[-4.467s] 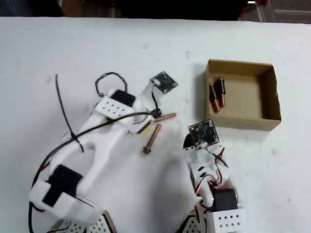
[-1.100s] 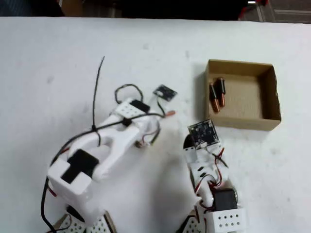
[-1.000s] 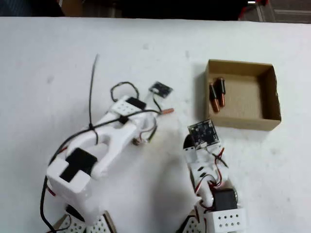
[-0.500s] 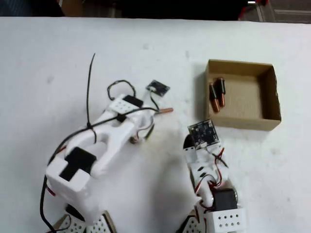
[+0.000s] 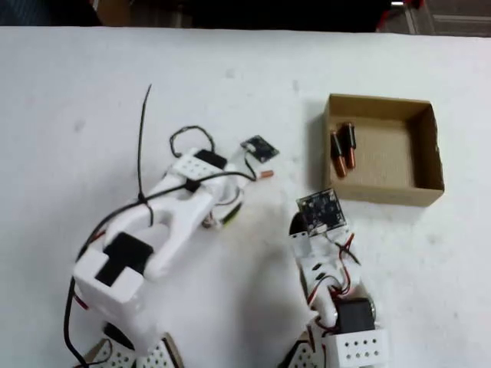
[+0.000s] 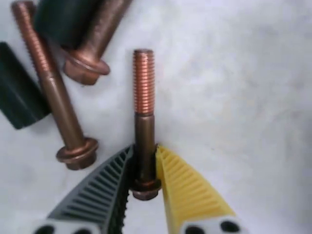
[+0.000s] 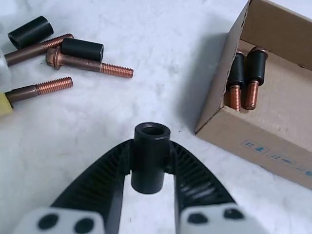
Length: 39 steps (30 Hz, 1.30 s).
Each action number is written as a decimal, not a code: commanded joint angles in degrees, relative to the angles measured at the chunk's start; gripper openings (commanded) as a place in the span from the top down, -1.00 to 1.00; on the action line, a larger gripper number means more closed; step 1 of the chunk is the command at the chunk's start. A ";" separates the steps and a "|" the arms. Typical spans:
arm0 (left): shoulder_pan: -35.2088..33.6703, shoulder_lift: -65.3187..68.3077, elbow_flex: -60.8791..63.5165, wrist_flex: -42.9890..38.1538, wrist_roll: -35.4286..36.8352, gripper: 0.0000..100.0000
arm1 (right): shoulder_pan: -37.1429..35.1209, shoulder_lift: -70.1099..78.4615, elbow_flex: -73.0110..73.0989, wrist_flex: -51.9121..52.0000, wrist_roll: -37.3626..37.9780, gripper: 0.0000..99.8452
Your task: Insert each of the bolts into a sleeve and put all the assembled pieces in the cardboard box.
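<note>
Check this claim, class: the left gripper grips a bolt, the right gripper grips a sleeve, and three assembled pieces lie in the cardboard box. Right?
Wrong count: the right wrist view shows two assembled pieces in the cardboard box, not three. The bolt and sleeve are gripped as stated.

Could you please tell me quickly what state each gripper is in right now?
Left gripper: closed on a bolt, near its head.
Right gripper: closed on a black sleeve.

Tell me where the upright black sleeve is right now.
In the right wrist view, the black sleeve is clamped upright in the right gripper, over bare table near the cardboard box's corner.
</note>
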 commanded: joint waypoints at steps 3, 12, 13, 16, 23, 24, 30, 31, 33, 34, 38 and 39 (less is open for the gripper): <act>1.27 -8.04 0.97 1.85 -0.70 0.96 | -0.31 -0.57 -0.53 -1.54 -0.18 0.97; 1.27 -22.55 8.88 1.58 -10.29 0.96 | -0.31 -0.57 -0.53 -1.54 -0.18 0.97; 1.10 -24.31 9.93 1.58 -12.04 0.96 | -0.31 -0.57 -0.53 -1.54 -0.18 0.97; 0.04 -29.23 13.01 1.58 -16.53 0.96 | -0.31 -0.57 -0.53 -1.54 -0.18 0.97; -8.57 -36.79 17.05 1.49 -23.21 0.96 | -0.40 -0.57 -0.44 -1.54 -0.18 0.97; -10.15 -37.23 17.32 1.49 -23.82 0.96 | -0.40 -0.57 -0.44 -1.54 -0.18 0.97; -17.19 -37.93 20.04 1.49 -29.19 0.96 | -0.57 -0.57 -0.44 -1.54 -0.18 0.97; -17.89 -37.93 20.66 1.49 -30.77 0.96 | -0.57 -0.57 -0.44 -1.54 -0.18 0.97; -19.21 -37.93 21.98 1.49 -34.64 0.96 | -0.57 -0.57 -0.44 -1.54 -0.18 0.97; -19.91 -37.93 22.51 1.49 -36.75 0.96 | -0.57 -0.57 -0.44 -1.54 -0.18 0.97; -22.90 -37.85 23.74 1.41 -43.34 0.96 | -0.57 -0.57 -0.35 -1.54 -0.18 0.97; -23.69 -37.85 23.74 1.41 -44.40 0.96 | -0.57 -0.57 -0.35 -1.54 -0.18 0.97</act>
